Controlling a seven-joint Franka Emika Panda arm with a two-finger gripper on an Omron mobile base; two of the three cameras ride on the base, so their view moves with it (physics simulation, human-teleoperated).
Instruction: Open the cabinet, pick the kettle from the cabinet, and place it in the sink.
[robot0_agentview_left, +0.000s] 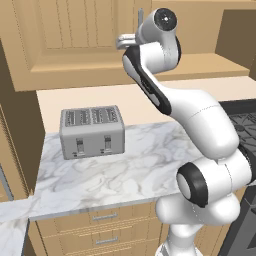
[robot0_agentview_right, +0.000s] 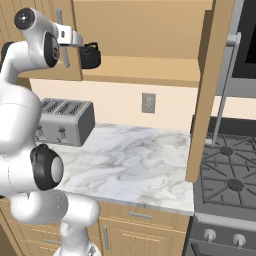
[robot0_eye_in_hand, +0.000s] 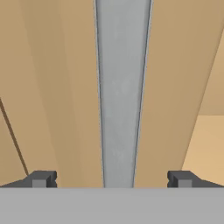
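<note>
The cabinet's left door (robot0_agentview_left: 65, 30) is closed, while its right door (robot0_agentview_right: 205, 90) stands swung out. My gripper (robot0_eye_in_hand: 113, 179) is open, its two fingertips (robot0_eye_in_hand: 41, 179) on either side of the left door's silver bar handle (robot0_eye_in_hand: 120, 96) without squeezing it. From the base views the gripper (robot0_agentview_left: 122, 41) (robot0_agentview_right: 75, 38) is raised high against that handle (robot0_agentview_right: 62, 47). The small black kettle (robot0_agentview_right: 90, 56) sits on the open cabinet shelf (robot0_agentview_right: 150, 70), just right of the gripper. The sink is out of view.
A silver toaster (robot0_agentview_left: 92, 131) (robot0_agentview_right: 65, 120) stands on the marble counter (robot0_agentview_left: 125, 170) below the cabinet. A wall outlet (robot0_agentview_right: 148, 102) is behind the counter. A black stove (robot0_agentview_right: 230, 175) lies to the right, under the open door. Drawers (robot0_agentview_left: 105, 217) run below the counter.
</note>
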